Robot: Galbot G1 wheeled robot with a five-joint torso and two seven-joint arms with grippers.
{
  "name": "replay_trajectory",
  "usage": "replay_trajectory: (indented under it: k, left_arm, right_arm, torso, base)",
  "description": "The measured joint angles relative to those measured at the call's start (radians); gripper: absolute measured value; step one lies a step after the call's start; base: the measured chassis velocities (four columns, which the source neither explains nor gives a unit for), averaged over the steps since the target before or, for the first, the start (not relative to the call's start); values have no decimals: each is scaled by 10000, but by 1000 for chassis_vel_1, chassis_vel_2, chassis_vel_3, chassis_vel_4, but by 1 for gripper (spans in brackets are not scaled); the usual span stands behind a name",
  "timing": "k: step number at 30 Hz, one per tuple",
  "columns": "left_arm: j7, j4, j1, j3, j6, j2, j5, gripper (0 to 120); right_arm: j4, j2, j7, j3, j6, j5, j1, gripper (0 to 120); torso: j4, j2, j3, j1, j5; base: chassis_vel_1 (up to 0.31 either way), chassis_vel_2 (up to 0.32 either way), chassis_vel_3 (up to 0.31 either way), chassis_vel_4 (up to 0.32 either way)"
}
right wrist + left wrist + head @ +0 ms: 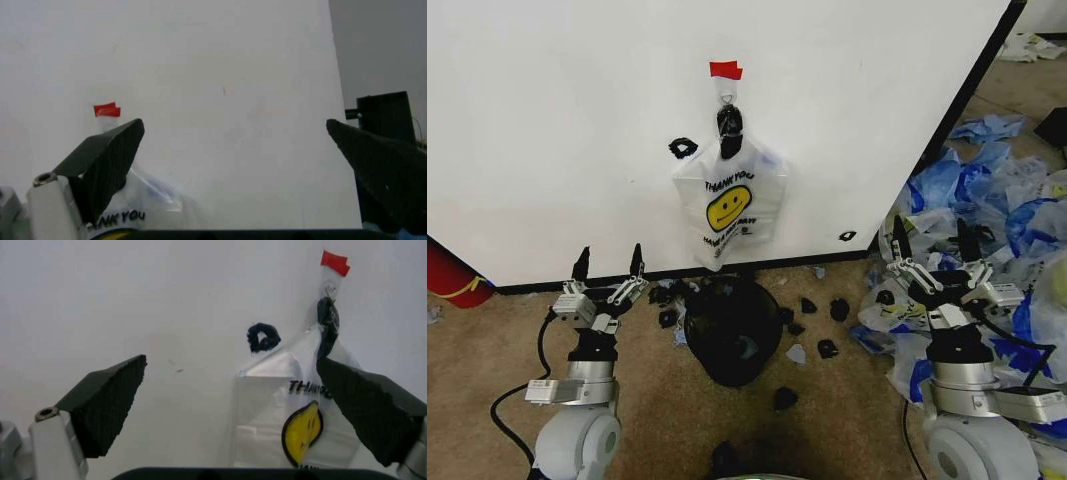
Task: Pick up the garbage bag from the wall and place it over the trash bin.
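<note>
The garbage bag, white with a yellow smiley face and "THANK YOU" print, hangs by its dark handles from a hook under red tape on the white wall. It also appears in the left wrist view and partly in the right wrist view. Directly below it on the floor stands the round black trash bin. My left gripper is open, raised and left of the bin. My right gripper is open, raised and right of the bin. Both hold nothing.
Small black scraps lie around the bin on the brown carpet. A heap of blue-and-white bags fills the floor at the right, behind my right arm. A red object sits at the wall's base, far left.
</note>
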Motion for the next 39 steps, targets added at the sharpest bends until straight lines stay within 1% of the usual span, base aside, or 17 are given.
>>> replay_trajectory:
  k: [12,17,19,22,25,29,30,31,35,38,39]
  left_arm:
    - [20,149,-123,54,-17,-122,49,100]
    - [21,376,-256,27,-10,-124,49,100]
    - [17,484,-329,-10,-9,-108,30,100]
    - [14,692,-480,-22,-4,-35,-12,100]
    - [12,778,-515,-25,3,-6,-18,100]
    - [14,979,-587,-22,23,-21,0,100]
    - [15,1047,-607,-18,36,-47,24,100]
    - [15,1047,-607,-18,36,-47,24,100]
    - [20,1285,-718,-10,99,-170,179,100]
    - [23,1417,-778,-4,154,-266,294,100]
    - [23,1417,-778,-4,154,-266,294,100]
  right_arm:
    - [-433,-48,16,-93,39,20,280,100]
    - [-981,-230,16,-164,68,167,627,100]
    - [-1363,-375,4,-304,90,447,896,100]
    - [-1947,-566,-58,-555,95,983,1367,100]
    - [-2293,-607,-148,-690,85,1229,1637,100]
    - [-3098,-629,-461,-1300,-83,2653,2563,100]
    - [-3353,-629,-538,-1605,-159,3204,2928,100]
    - [-3353,-629,-538,-1605,-159,3204,2928,100]
    - [-4232,-624,-782,-2914,-441,5175,4362,100]
    - [-4905,-623,-924,-3955,-569,6299,5418,100]
    - [-4905,-623,-924,-3955,-569,6299,5418,100]
  torso:
    - [0,0,0,0,0]
    - [-1,0,0,0,-1]
    - [2,0,1,0,2]
    - [0,0,1,0,0]
    - [0,-1,1,0,0]
    - [-1,-1,1,0,1]
    - [-1,0,1,0,1]
    - [-1,0,1,0,1]
    - [0,-1,1,1,0]
    - [1,-1,2,1,0]
    - [1,-1,2,1,0]
  base:
    - [0,0,0,0]
    - [0,0,0,0]
    - [0,0,0,0]
    - [0,0,0,0]
    - [0,0,0,0]
    - [0,0,0,0]
    - [0,0,0,0]
    - [0,0,0,0]
    - [0,0,0,0]
    - [0,0,0,0]
    - [0,0,0,0]
